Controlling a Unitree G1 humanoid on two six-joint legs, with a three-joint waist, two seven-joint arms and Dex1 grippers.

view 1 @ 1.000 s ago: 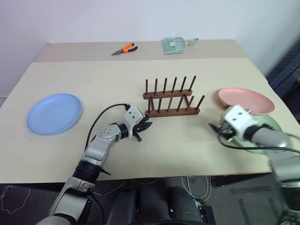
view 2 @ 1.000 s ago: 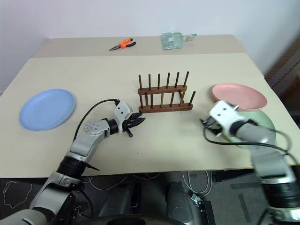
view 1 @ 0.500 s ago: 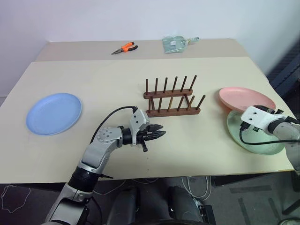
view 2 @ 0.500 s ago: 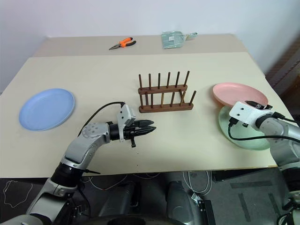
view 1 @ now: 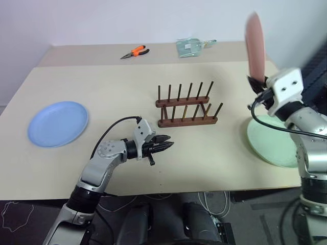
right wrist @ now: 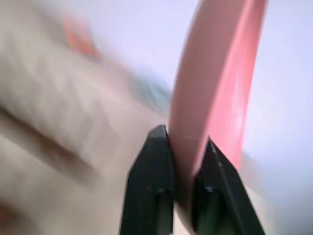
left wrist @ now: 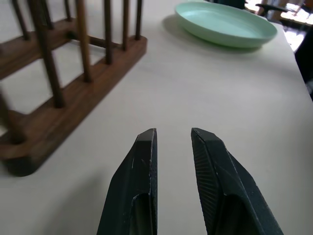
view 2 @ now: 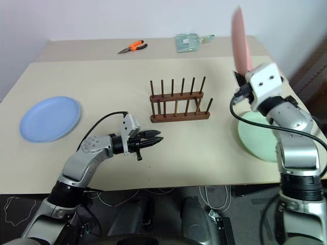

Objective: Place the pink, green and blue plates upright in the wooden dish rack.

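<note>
One pink plate (view 1: pixel 254 45) pinched on edge in my right gripper (right wrist: pixel 182 142), upper right of frame; I carry it upright toward the wooden dish rack (view 1: pixel 186 106) at centre, left gripper (view 1: pixel 166 145) narrowly parted, empty.

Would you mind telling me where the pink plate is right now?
The pink plate is in the air on the robot's right, held upright by its rim in the right pincer, above the green plate and right of the wooden dish rack.

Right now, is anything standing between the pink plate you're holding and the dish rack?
Nothing visible. The right gripper holds the pink plate upright in the air, and the table between it and the wooden dish rack is bare.
</note>
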